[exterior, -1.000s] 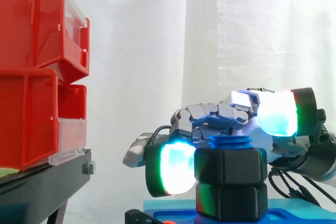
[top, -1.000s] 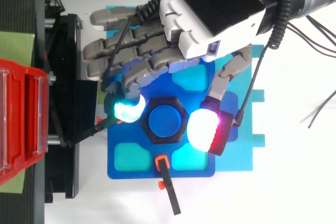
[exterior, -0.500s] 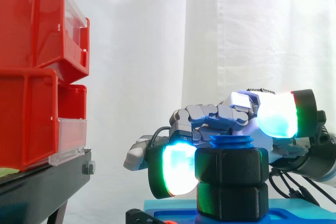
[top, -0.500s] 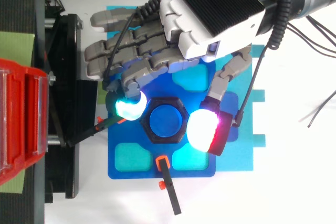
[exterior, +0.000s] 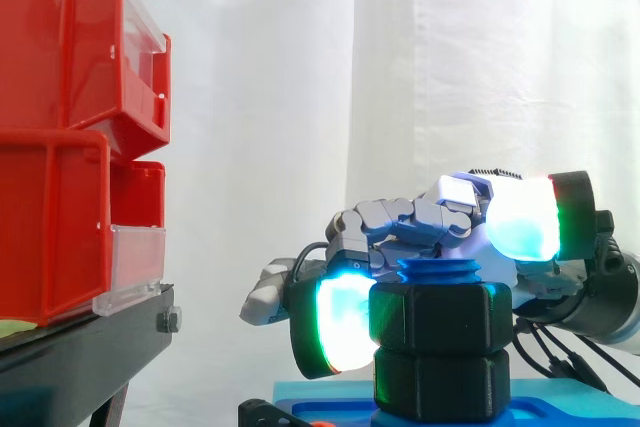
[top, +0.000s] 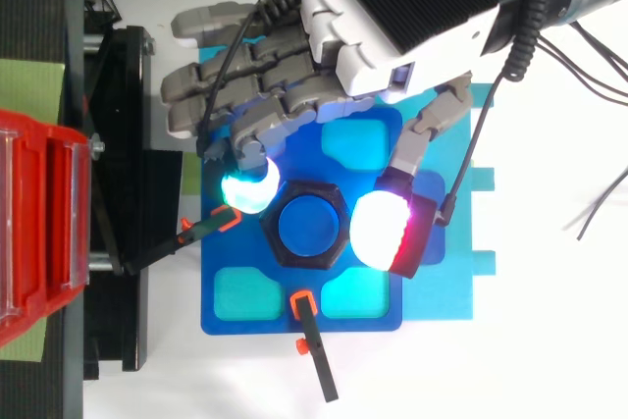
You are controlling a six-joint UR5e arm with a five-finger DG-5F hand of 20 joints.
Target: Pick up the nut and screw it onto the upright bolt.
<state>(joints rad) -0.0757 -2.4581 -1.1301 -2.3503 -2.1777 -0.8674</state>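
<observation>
White curtain (exterior: 480,67) is hanging behind the work, and we are seeing red bins (exterior: 50,217) sitting stacked on a black stand (exterior: 90,347) at the left of the side view. We are observing the hand (top: 402,7) reaching in over a blue plate (top: 250,325) with its fingers curled. One glowing fingertip (top: 247,191) is pressing the nut (exterior: 438,315) on the side nearest the bins. The thumb pad (top: 381,230) is higher than the nut on the opposite side, so the hand is not yet pinching the nut between them. We are finding the black nut sitting on the upright bolt (top: 307,228), above a second black hex piece (exterior: 440,382) at the plate. The bolt's blue threaded tip is showing just above the nut.
</observation>
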